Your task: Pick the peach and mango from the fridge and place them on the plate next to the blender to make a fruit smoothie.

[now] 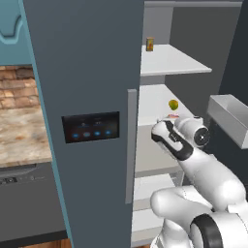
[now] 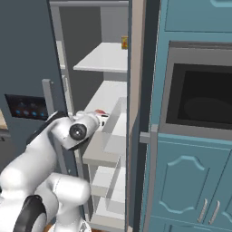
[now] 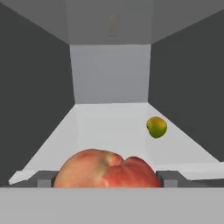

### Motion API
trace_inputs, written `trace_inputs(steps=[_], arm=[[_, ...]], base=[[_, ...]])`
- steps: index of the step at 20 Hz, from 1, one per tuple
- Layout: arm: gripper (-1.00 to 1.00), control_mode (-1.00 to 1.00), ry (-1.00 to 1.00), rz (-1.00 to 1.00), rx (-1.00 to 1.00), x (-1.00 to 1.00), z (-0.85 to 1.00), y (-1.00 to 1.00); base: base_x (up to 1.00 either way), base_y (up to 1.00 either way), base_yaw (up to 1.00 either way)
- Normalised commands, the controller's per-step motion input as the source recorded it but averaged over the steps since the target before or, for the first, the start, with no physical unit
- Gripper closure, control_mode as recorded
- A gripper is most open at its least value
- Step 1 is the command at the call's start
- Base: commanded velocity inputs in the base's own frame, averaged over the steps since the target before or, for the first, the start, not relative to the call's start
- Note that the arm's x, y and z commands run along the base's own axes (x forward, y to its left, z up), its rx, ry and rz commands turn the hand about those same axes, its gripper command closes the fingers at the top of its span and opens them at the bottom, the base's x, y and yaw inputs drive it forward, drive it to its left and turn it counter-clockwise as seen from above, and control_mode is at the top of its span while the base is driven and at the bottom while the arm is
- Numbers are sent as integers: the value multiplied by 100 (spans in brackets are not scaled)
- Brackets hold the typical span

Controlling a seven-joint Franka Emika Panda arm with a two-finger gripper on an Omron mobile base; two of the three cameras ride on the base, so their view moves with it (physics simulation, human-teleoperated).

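Peach (image 3: 107, 169) sits pinched between the tool (image 3: 107, 178) fingers, mango (image 3: 156, 127) farther back on the shelf.

peach (image 3: 107, 169): reddish-orange, big at bottom centre, sits at front edge of white shelf, crease on top
gripper (image 3: 107, 178): two grey fingertips (image 3: 43, 178) flank the peach left and right, close against its sides; contact can't be confirmed
mango (image 3: 156, 127): yellow-green, further back on same shelf, near right edge, well apart from peach
shelf (image 3: 109, 122): white, runs back to pale rear wall
fridge (image 3: 35, 87): dark grey side walls, grey ceiling
ceiling mark (image 3: 113, 24): faint pale boxy shape, too blurred to tell
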Motion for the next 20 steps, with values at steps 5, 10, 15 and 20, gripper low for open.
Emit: trace_inputs(steps=[5, 10, 15, 20], arm=[[100, -100, 37, -1, 0, -87, 100, 0], [100, -100, 44, 0, 0, -92, 100, 0], [100, -100, 60, 0, 0, -87, 86, 0], [100, -100, 3, 1, 15, -24, 0, 0]], base=[[0, 0, 0], [0, 0, 0], [0, 0, 0], [0, 0, 0]])
